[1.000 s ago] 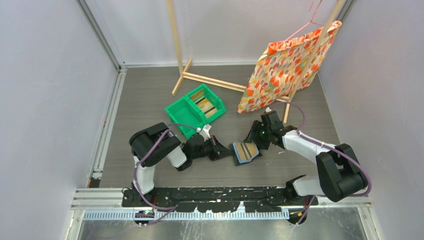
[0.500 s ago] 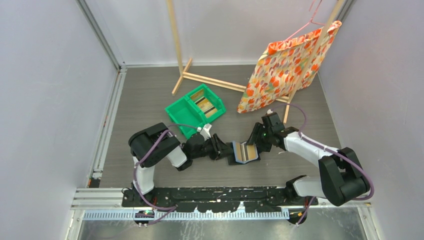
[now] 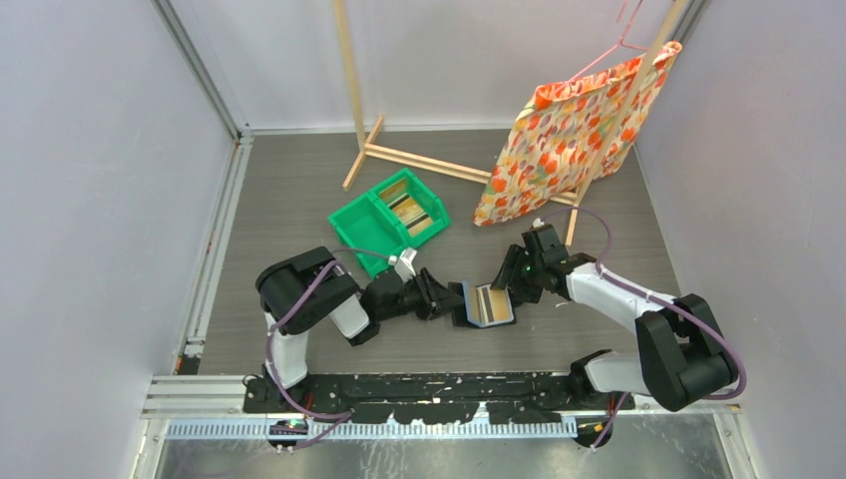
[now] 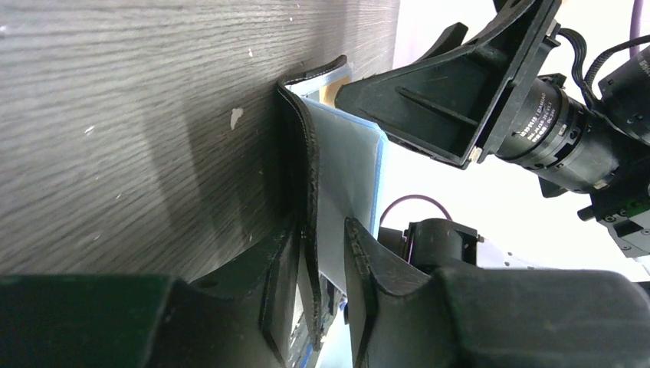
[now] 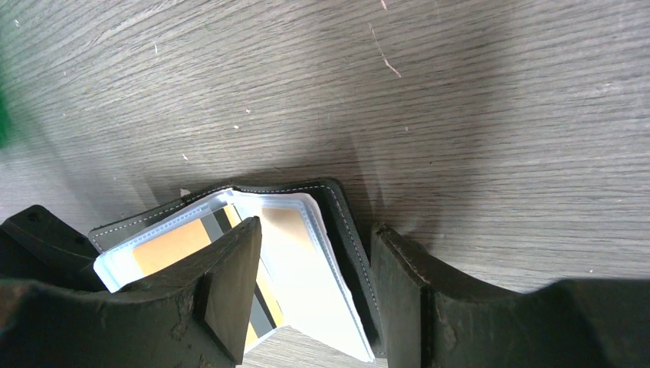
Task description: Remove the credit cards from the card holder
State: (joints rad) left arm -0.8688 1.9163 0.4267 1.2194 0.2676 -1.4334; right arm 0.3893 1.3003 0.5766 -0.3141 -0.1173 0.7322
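Note:
The dark card holder (image 3: 486, 305) lies open between both grippers at the table's middle. My left gripper (image 3: 446, 298) has its jaws part open around the holder's left flap (image 4: 303, 138), the dark cover against one finger (image 4: 280, 284) and the grey-blue inner sheet (image 4: 345, 169) against the other. My right gripper (image 3: 506, 285) is part open around the right flap (image 5: 346, 222), one finger (image 5: 230, 284) inside over the clear sleeves and the other outside the cover. Orange credit cards (image 5: 172, 245) with a dark stripe sit in the sleeves.
A green two-compartment bin (image 3: 389, 221) with striped tan cards (image 3: 411, 207) in it lies behind the left arm. A wooden rack (image 3: 419, 160) stands at the back, with an orange flowered cloth (image 3: 574, 130) hanging from it on the right.
The right gripper hardly moved. The left jaws opened from shut and are now around the holder's left flap.

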